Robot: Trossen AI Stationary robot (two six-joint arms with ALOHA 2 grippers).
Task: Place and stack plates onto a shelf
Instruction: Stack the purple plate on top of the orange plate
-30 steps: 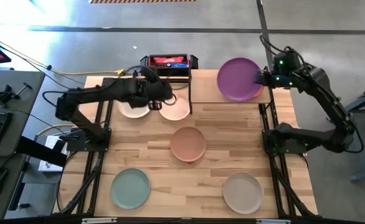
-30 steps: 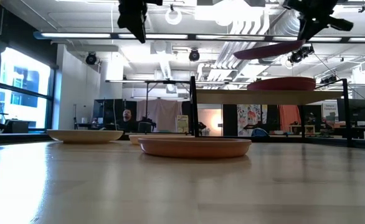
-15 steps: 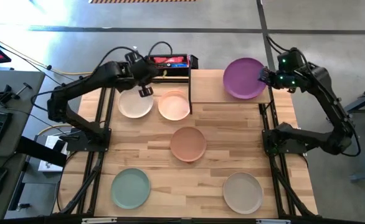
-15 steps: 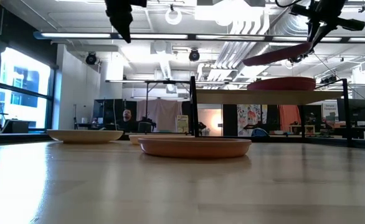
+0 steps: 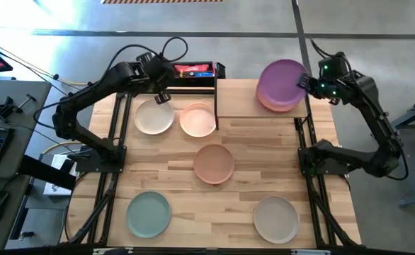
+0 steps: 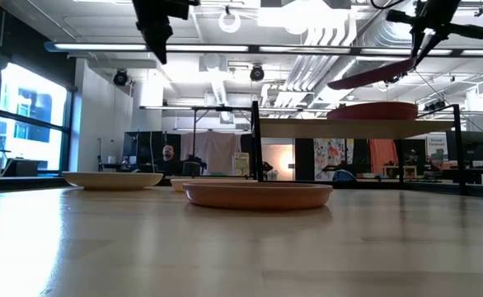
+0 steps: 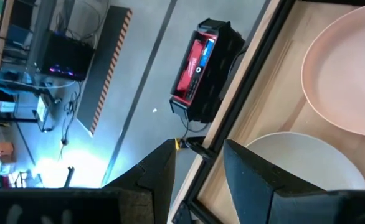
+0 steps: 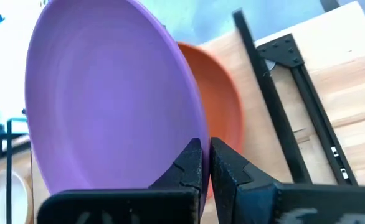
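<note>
Right gripper (image 5: 308, 83) upper right of the high frame, clamped on the rim of the purple plate (image 5: 282, 79), fingers pinched together on the edge in the right wrist view; plate hangs tilted above the shelf (image 5: 237, 106), over an orange-red plate (image 8: 223, 109) already lying on the board; low view shows the purple one slanted and clear of the one beneath, gap between them visible; step in hand looks like stacking purple onto orange-red; to do it well: level the plate first, centre it over the lower one, lower until rims nest, only then part the fingers; releasing while slanted risks it sliding off toward the shelf's edge; left gripper (image 5: 162, 97) upper left of centre, fingers apart, holding nothing, hovering above the desk (image 5: 264, 170) near the cream plate (image 5: 153, 117) and pale pink plate (image 5: 197, 120); tan plate (image 5: 214, 163) mid frame, mint green plate (image 5: 149, 214) lower left, beige-grey plate (image 5: 275, 219) lower right, all on the desk awaiting the shelf
</note>
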